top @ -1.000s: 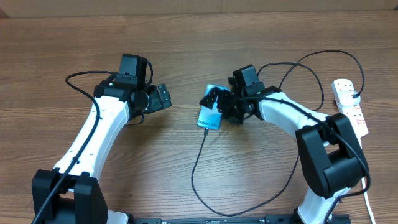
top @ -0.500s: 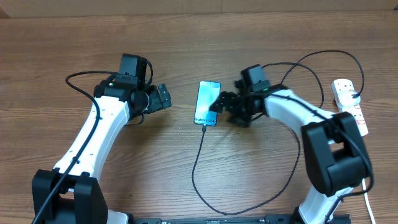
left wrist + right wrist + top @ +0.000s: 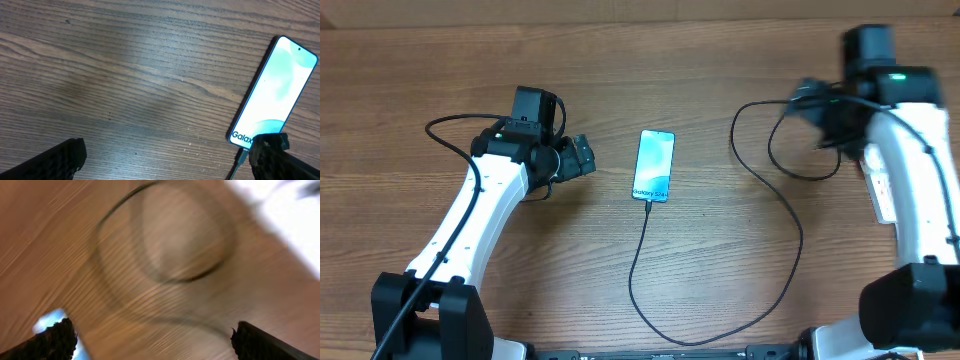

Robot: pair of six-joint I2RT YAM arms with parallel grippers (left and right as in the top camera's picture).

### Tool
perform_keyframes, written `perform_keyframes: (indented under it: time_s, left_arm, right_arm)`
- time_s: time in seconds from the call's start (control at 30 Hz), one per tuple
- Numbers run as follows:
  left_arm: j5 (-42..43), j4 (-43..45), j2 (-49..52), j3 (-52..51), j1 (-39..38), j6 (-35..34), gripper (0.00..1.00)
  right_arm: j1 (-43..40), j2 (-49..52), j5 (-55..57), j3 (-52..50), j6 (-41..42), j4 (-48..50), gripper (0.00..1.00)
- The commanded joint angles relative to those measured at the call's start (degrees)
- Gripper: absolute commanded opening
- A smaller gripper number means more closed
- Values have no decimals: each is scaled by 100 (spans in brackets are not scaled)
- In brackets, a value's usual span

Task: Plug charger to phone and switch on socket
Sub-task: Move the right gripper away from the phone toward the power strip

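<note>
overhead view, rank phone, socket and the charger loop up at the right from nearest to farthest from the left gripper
1. phone, just right of the left gripper, mid table.
2. charger loop, further right, by the right arm.
3. socket, far right, mostly hidden behind that arm.

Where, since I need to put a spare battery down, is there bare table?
Bare wood lies between the left end effector and the phone, along the far edge of the table beyond the phone, and from the phone rightward to the charger cable. The right side is crowded: cable loops beside the right end effector.
</note>
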Motion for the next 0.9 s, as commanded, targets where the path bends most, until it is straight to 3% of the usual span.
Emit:
perform_keyframes:
  time_s: [0.0, 0.4, 0.7, 0.77, 0.87]
  left_arm:
    - [-81, 4, -103, 17, -37, 26, 100]
    - [-81, 7, -103, 17, -37, 26, 100]
    - [-81, 4, -103, 17, -37, 24, 100]
    - [-81, 7, -103, 17, -37, 26, 100]
    - [-81, 7, -103, 17, -37, 26, 100]
  right_arm:
    - [-758, 81, 566, -9, -35, -116, 100]
    - [-3246, 87, 625, -13, -354, 262, 100]
    - [-3563, 442, 518, -483, -1373, 1154, 100]
    - [-3563, 660, 520, -492, -1482, 1224, 91]
    - [-3563, 929, 511, -492, -1534, 1311, 90]
